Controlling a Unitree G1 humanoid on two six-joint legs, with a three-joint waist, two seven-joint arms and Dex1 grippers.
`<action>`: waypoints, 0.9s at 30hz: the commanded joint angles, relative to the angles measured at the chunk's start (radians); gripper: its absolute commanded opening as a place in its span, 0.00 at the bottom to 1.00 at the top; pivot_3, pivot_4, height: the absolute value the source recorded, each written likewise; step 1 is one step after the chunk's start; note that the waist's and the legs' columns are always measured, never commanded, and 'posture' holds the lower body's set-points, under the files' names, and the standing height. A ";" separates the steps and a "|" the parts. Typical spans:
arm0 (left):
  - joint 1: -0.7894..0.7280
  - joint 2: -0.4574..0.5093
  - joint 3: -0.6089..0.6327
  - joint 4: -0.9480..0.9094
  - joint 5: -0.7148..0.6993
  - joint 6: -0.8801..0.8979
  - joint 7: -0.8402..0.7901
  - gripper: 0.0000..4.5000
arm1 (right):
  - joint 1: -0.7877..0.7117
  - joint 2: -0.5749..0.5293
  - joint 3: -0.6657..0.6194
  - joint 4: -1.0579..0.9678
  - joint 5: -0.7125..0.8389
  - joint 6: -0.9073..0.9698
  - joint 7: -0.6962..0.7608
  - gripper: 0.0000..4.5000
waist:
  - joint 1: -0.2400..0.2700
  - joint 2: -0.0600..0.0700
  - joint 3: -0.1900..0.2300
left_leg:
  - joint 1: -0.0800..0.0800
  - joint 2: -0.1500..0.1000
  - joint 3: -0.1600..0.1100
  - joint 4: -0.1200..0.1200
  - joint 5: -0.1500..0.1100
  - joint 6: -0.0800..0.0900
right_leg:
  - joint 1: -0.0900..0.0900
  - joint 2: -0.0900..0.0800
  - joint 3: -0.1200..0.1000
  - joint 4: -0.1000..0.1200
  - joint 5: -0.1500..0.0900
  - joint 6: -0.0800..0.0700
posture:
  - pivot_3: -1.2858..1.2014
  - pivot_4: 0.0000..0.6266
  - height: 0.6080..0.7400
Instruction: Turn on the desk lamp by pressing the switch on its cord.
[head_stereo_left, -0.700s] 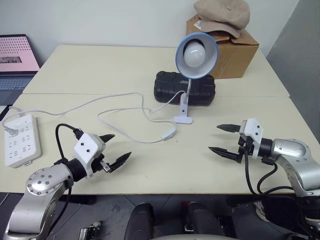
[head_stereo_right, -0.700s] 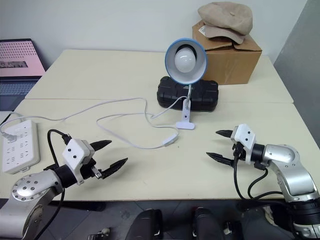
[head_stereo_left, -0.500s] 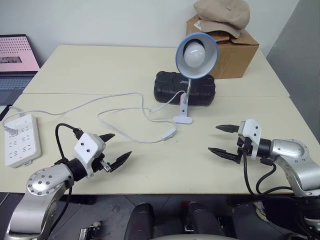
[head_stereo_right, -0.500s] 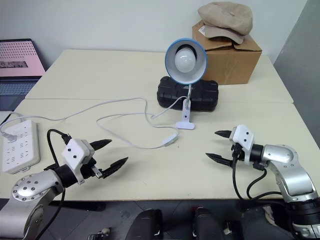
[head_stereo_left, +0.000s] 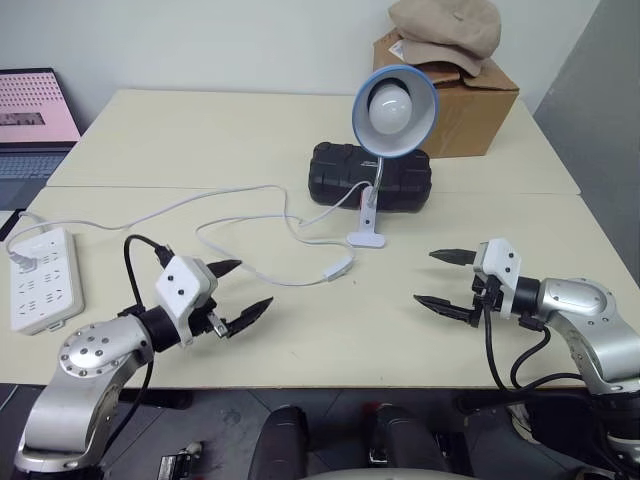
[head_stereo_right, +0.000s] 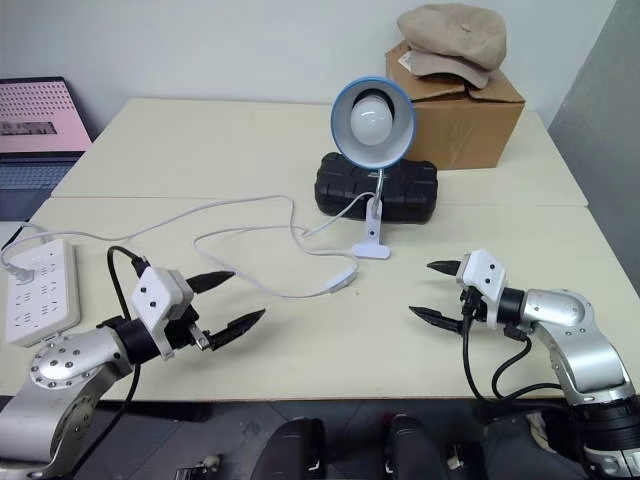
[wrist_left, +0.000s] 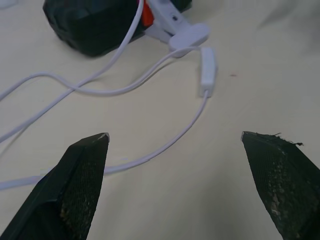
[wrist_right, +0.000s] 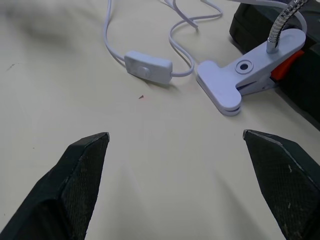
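We see the switch (head_stereo_left: 339, 268) lying flat on the table (head_stereo_left: 330, 340), between our two grippers and farther out, near the lamp (head_stereo_left: 392, 105) base. Its long axis runs slantwise along the cord (head_stereo_left: 240, 262). Both the left gripper (head_stereo_left: 238, 293) and the right gripper (head_stereo_left: 441, 278) hover with fingers spread wide, empty. Neither is clearly nearer. The cardboard box (head_stereo_left: 470, 105) carries a cap (head_stereo_left: 445, 32); its contents are hidden.

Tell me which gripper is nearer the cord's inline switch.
Neither, clearly. The left gripper sits left of and nearer than the switch; the right gripper sits off to its right.
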 joint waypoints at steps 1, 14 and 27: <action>-0.019 0.019 -0.054 -0.011 -0.014 -0.023 -0.059 0.98 | 0.003 -0.008 -0.017 -0.064 0.014 0.020 -0.013 1.00 | -0.001 0.000 0.000 | 0.000 0.000 0.000 0.000 0.000 0.000 | 0.000 0.000 0.000 0.000 0.000 0.000 | 0.52 0.24 1.00; -0.243 -0.128 -0.315 0.246 0.191 -0.114 0.019 0.98 | 0.063 -0.014 -0.028 -0.222 0.019 0.157 -0.090 1.00 | 0.003 0.000 0.000 | -0.001 0.000 0.000 0.001 0.000 0.000 | 0.000 0.000 0.000 0.000 0.000 0.000 | 0.52 0.24 1.00; -0.408 -0.241 -0.389 0.516 0.199 -0.157 -0.051 0.98 | 0.088 -0.008 -0.016 -0.288 0.018 0.194 -0.125 1.00 | 0.001 0.000 0.000 | -0.001 -0.001 -0.001 0.002 0.000 0.000 | 0.001 0.001 -0.001 0.001 0.001 0.001 | 0.52 0.24 1.00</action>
